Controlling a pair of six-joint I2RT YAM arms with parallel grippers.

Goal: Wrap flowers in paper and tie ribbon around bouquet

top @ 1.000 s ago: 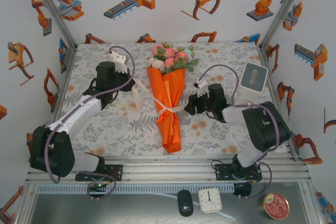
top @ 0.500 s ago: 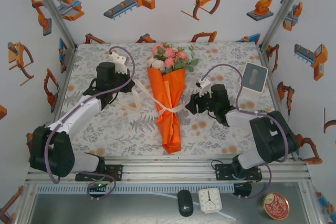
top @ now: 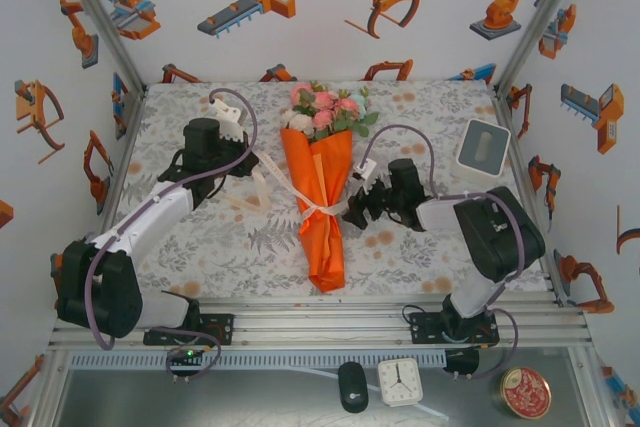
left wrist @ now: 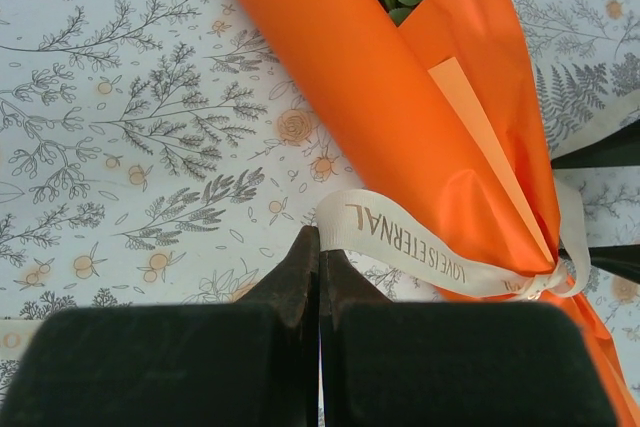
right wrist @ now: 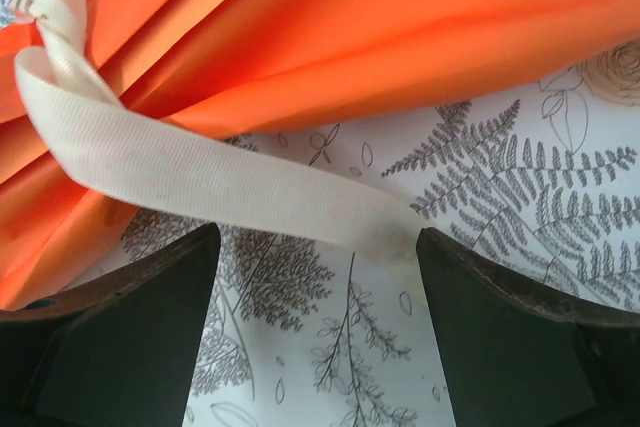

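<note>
1. The bouquet [top: 322, 227], a long cone of bright orange wrapping topped with blooms, lies flat in the middle of the table [top: 230, 247]. The table is covered by a cloth printed with grey leaves and orange blossoms. The blooms point to the far wall and the narrow end points back toward the arms.
2. The flowers [top: 325, 112], pink, white and pale-green heads with green leaves, stick out of the cone's wide far end.
3. The paper [top: 318, 172], a thin, plain, bright orange sheet, is rolled round the stems. Its edges overlap along the top.
4. The ribbon [top: 318, 209], a narrow cream-white satin band, is tied round the cone's waist. One tail, printed with gold lettering, runs out to the left over the cloth. A plain tail runs out to the right.
5. The left gripper [top: 258, 184] is raised above the cloth left of the bouquet, its dark fingers [left wrist: 295, 282] pressed together. The lettered tail is held between their tips.
6. The right gripper [top: 352, 209] is low, just right of the knot, with its jaws spread wide. The plain tail lies loose across the gap between them.
7. A white box [top: 482, 147] stands at the far right, well apart.
</note>
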